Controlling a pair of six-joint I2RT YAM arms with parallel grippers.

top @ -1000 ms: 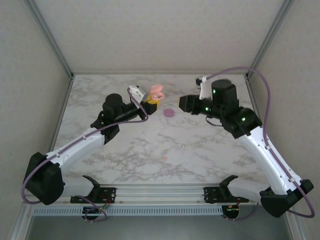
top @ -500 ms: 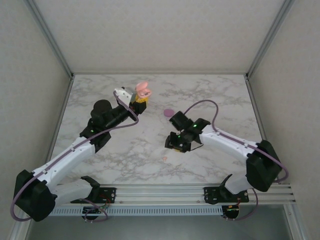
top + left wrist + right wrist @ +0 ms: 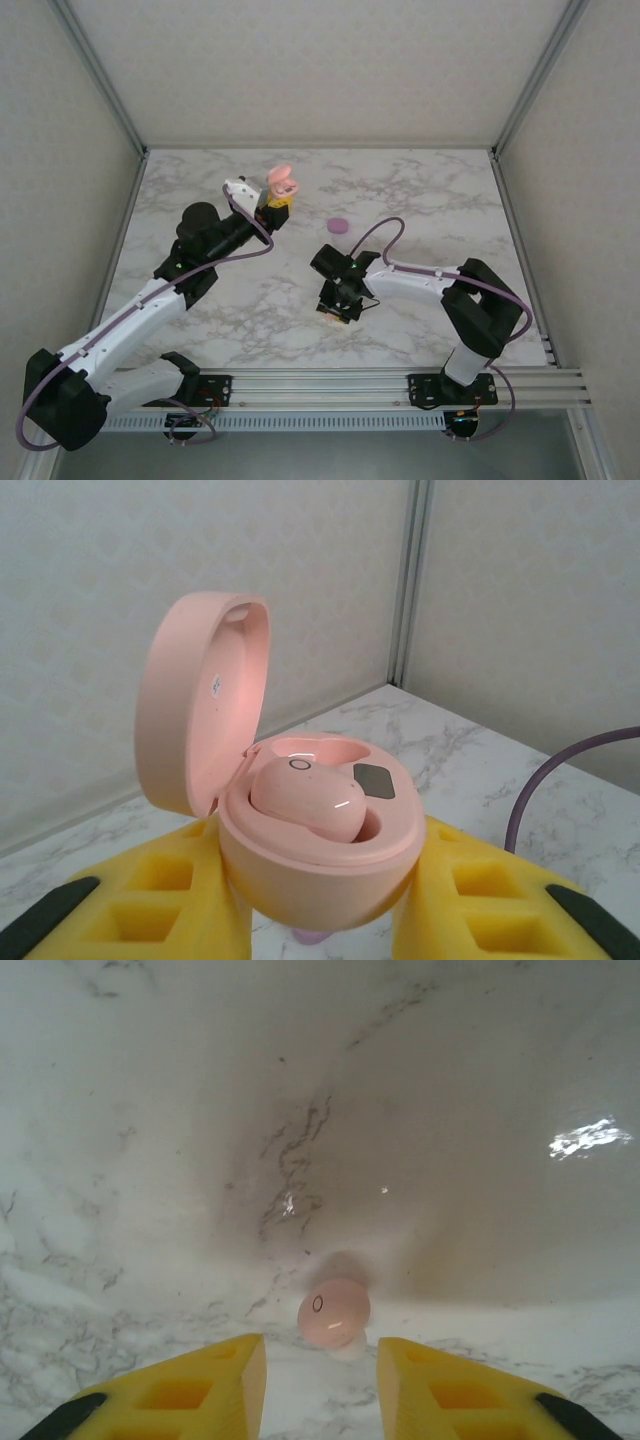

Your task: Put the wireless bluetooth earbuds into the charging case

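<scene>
From above, our left gripper (image 3: 276, 199) holds the pink case (image 3: 283, 181) up over the far side of the table (image 3: 430, 190). Our right gripper (image 3: 335, 312) points down at the marble.

On the left wrist, yellow fingers (image 3: 470, 890) pinch the open case. One bud (image 3: 305, 795) is seated and the other socket is empty.

On the right wrist, the jaws stand spread with a loose bud (image 3: 334, 1315) just ahead of the gap, untouched. We judge this to be the pick-up step: ease forward, then close gently.
</scene>
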